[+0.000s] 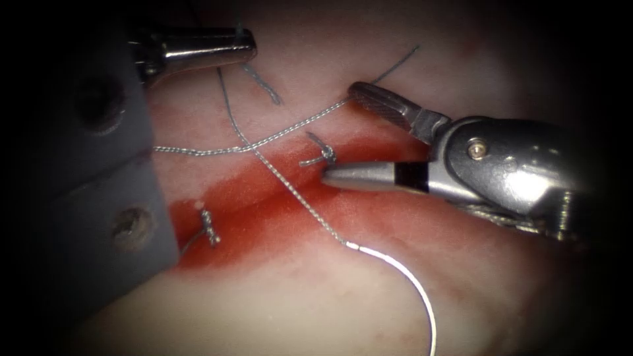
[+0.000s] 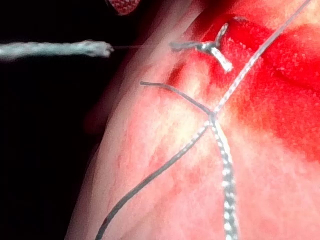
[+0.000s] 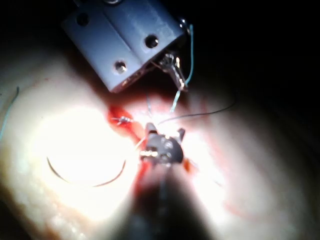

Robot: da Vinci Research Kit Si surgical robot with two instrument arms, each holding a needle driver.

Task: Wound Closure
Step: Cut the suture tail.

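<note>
The right hand [image 1: 333,135] stands wide open beside the middle knot [image 1: 323,156], one jaw above it, the other with its tip just next to it, and it holds nothing. The left hand [image 1: 247,49] sits well away from that knot, beyond the far side of the cut; its jaws look closed on the thread [image 1: 290,191], a teal strand leaving at their tip, though the contact itself is hard to make out.

The tissue [image 1: 277,303] lies under both, its cut [image 1: 264,204] running through the red fluid [image 1: 369,211]. The needle [image 1: 412,283] rests loose on the tissue on the near side of the cut, well clear of the knot, not in the tissue and not held. The thread runs from the needle's blunt end up across the cut, passing to the left of the knot, toward the left hand. A second knot [image 1: 210,227] sits further left along the cut, and a cut end of thread [image 1: 264,86] lies beyond it.

By my judgement a stitch has been tied and the thread is being managed. Any next move calls for care around the open jaws so near the knot.
</note>
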